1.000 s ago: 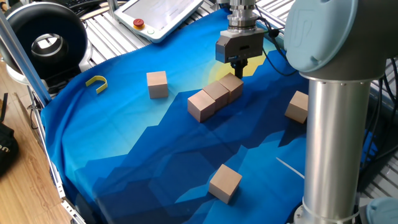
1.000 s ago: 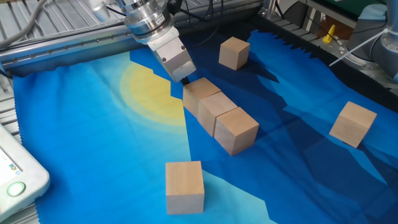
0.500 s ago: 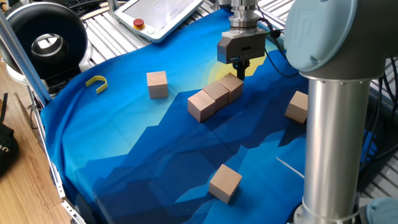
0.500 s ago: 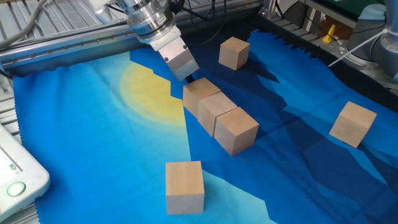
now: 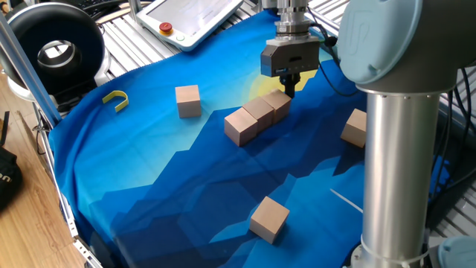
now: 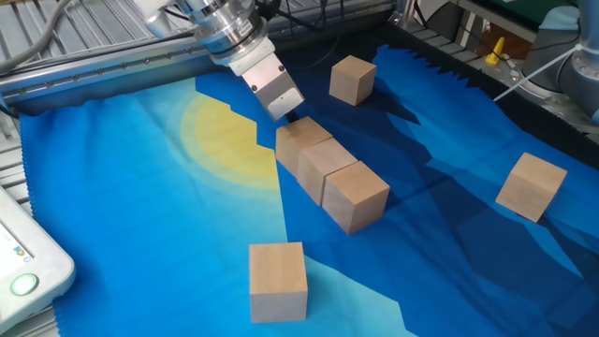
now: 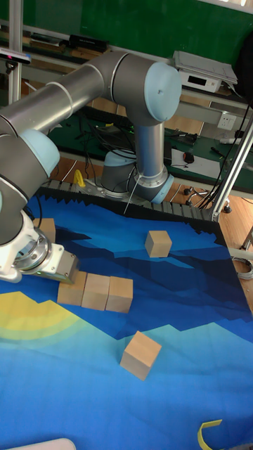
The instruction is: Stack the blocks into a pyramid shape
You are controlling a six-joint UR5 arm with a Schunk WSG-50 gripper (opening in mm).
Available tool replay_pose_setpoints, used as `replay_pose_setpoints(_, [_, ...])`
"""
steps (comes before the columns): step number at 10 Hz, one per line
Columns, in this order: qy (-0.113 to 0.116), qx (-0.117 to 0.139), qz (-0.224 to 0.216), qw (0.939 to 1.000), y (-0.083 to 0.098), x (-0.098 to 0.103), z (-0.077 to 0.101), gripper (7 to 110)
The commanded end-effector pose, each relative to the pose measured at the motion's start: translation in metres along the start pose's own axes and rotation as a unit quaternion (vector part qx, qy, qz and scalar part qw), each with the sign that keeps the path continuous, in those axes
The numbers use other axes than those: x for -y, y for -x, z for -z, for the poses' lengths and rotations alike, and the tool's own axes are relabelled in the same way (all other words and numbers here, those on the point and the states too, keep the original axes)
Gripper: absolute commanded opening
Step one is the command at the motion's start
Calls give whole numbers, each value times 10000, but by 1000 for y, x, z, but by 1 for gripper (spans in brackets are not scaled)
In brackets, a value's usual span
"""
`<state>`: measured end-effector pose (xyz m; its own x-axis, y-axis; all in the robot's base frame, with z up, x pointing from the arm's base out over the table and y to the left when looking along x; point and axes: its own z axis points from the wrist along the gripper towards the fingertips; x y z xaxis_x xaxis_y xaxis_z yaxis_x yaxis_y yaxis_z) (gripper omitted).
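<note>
Gripper (image 6: 289,116) is right at the three-block row's (image 6: 329,170) end.

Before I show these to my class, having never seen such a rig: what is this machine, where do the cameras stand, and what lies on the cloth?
The machine is a single grey robot arm with a two-finger gripper. Two cameras look down at the table from different sides; a third, taller picture faces the arm's base. On the blue and yellow cloth lie six plain wooden blocks: three touching in a row, and three loose ones. A small yellow hook lies near the cloth's edge. The gripper holds nothing and is right at the end of the row; its fingers look close together, but I cannot tell whether they are shut. Nothing is stacked yet.
</note>
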<state>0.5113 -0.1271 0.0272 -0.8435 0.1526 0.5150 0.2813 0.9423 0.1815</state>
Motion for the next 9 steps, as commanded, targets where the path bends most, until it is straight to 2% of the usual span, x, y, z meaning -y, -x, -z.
replay_pose_setpoints(1, [203,-66,-1,9998,-4,-10,1,7])
replay_pose_setpoints(3, [242,-80,5,9997,-5,-12,1,7])
replay_pose_setpoints(9, [67,86,31,9999,4,-4,1,7])
